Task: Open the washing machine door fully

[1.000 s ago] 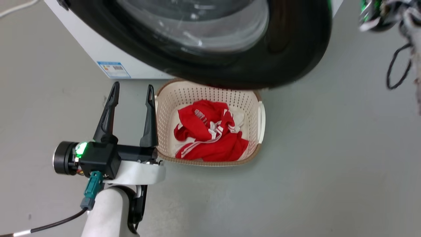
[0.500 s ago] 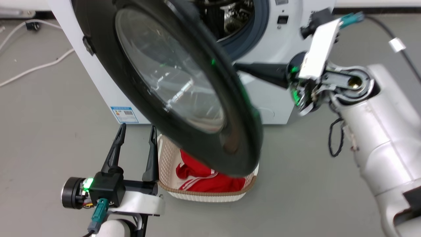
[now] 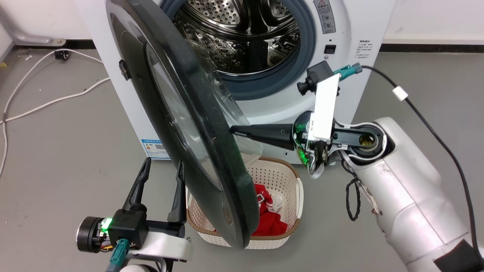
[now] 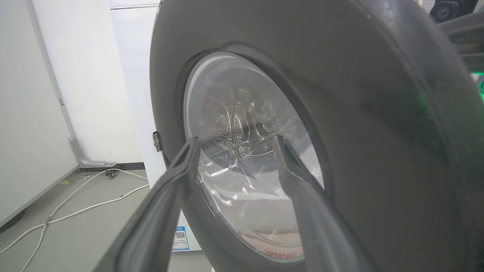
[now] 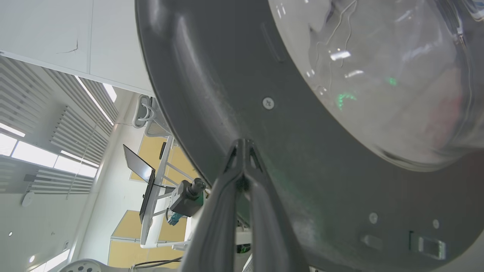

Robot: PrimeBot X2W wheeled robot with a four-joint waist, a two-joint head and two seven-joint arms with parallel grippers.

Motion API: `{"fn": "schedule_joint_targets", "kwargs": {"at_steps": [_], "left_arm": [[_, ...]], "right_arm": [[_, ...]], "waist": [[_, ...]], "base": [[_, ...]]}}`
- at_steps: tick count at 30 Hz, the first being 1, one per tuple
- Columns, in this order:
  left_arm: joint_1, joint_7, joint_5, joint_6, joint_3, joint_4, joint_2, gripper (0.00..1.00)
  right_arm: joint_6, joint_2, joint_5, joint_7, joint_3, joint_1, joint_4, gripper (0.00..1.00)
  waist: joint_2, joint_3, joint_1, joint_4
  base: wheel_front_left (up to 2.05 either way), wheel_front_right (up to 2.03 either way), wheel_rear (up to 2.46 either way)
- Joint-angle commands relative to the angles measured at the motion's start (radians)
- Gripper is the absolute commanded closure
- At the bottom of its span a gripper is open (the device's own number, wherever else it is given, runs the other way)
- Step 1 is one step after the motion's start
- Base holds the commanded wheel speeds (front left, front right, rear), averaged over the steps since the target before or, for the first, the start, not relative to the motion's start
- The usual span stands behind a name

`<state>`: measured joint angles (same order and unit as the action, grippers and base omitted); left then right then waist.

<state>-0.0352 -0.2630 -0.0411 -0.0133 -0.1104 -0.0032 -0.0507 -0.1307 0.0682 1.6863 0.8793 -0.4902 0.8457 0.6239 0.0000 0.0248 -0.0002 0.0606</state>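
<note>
Door [image 3: 181, 113]: 1, partly open | left fingers [image 3: 138, 187]: 2, spread, empty | right fingers [image 3: 264, 134]: 2, closed, touching door | basket [image 3: 298, 196]: 1

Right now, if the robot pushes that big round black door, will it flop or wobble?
It is probably stiff: the washing machine door is a thick black ring around a glass bowl window. It should swing, not slide, since a hinge pins one side. Its glossy face looks slippery, so the right gripper's shut jaws might skid.
</note>
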Motion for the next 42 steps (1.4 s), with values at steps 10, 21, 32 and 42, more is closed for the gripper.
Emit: {"fn": "schedule_joint_targets", "kwargs": {"at_steps": [10,21,32,42], "left_arm": [[0.027,-0.003,-0.009,0.012,0.008,0.002,0.001,0.0],[0.032,-0.003,-0.006,0.012,0.028,0.002,0.001,0.0],[0.047,-0.003,-0.001,0.011,0.051,0.0,0.001,0.0],[0.057,-0.003,-0.001,0.019,0.069,-0.004,0.0,0.0]], "right_arm": [[0.0,0.002,0.005,-0.213,0.096,-0.13,-0.118,1.0],[0.0,0.044,-0.061,-0.591,0.317,-0.404,-0.317,0.0],[0.0,0.086,-0.337,-0.965,0.39,-0.731,-0.48,0.0],[0.0,0.082,-1.032,-1.144,0.552,-0.803,-0.526,0.0]], "waist": [[0.0,-0.019,0.0002,-0.017],[0.0,-0.032,0.0002,-0.047],[0.0,-0.042,0.0002,-0.058],[0.0,-0.052,0.0002,-0.078]], "base": [[0.0,0.0,0.0],[0.0,0.0,0.0],[0.0,0.0,0.0],[0.0,0.0,0.0]]}}
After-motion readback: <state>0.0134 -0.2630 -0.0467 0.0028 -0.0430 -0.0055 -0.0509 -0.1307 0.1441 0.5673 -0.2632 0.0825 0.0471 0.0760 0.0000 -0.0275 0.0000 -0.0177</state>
